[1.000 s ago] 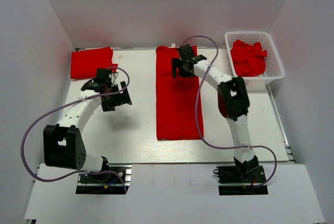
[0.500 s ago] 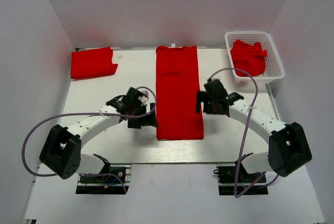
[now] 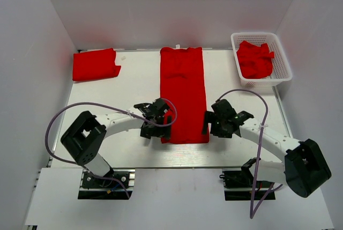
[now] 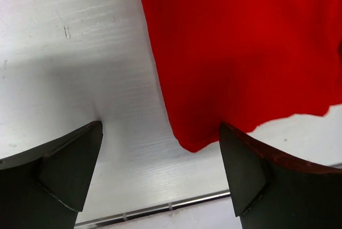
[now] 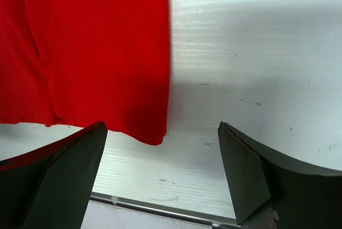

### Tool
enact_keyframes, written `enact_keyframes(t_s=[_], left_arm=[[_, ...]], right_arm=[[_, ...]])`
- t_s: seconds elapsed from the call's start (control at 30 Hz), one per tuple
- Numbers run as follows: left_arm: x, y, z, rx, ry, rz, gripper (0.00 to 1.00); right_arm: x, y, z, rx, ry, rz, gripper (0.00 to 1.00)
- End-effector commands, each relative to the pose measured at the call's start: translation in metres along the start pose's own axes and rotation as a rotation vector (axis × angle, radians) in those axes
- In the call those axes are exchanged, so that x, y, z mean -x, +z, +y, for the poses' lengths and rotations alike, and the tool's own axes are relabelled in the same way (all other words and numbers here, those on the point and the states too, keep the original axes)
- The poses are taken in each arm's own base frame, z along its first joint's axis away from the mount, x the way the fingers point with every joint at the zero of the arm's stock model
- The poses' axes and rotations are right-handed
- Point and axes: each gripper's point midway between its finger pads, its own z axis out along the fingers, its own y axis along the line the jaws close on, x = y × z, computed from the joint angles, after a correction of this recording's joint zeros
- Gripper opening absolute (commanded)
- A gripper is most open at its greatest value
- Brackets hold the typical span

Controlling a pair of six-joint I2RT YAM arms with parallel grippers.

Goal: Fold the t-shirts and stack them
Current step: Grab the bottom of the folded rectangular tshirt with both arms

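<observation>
Left gripper point(image 4: 160, 130): jaws spread wide and holding nothing, low over the near left corner of the long t-shirt point(image 3: 182, 88). That corner lies between its fingers.
Right gripper point(image 5: 162, 127): just as wide and just as empty, with the shirt's near right corner between its fingers.
Long t-shirt: a narrow red strip lying flat mid-table point(image 3: 134, 82), running from the far edge toward the arms.
Folded t-shirt point(image 3: 95, 65): a red square at the far left corner, well apart.
Basket point(image 3: 285, 75): white, far right, holding crumpled shirts point(image 3: 254, 61), also red.
</observation>
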Motion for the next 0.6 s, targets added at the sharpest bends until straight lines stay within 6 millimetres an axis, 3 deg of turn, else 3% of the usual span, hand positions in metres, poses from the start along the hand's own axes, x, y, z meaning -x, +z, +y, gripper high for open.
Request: enact_keyframes(t_s=[0.0,0.17,0.37,0.4,0.5,0.57], left_arm=[[0.007,0.000,-0.005,0.030,0.007,-0.029,1.00],[0.011,0.011,-0.003,0.076,0.017,-0.025,0.99],[0.012,0.016,-0.011,0.049,0.055,0.000,0.84],[0.014,0.017,-0.015,0.032,0.055,-0.004,0.84],[0.005,0.019,-0.017,0.011,0.085,0.019,0.72],[0.010,0.017,-0.024,-0.028,0.096,-0.001,0.64]], right_arm=[[-0.007,0.003,0.002,0.008,0.017,0.020,0.90],[-0.015,0.007,0.001,-0.001,0.006,0.065,0.90],[-0.021,0.014,0.000,-0.013,-0.004,0.103,0.82],[-0.022,0.016,-0.001,-0.015,-0.010,0.104,0.70],[-0.023,0.020,0.001,-0.012,-0.017,0.124,0.52],[-0.024,0.021,0.003,0.003,-0.030,0.135,0.36]])
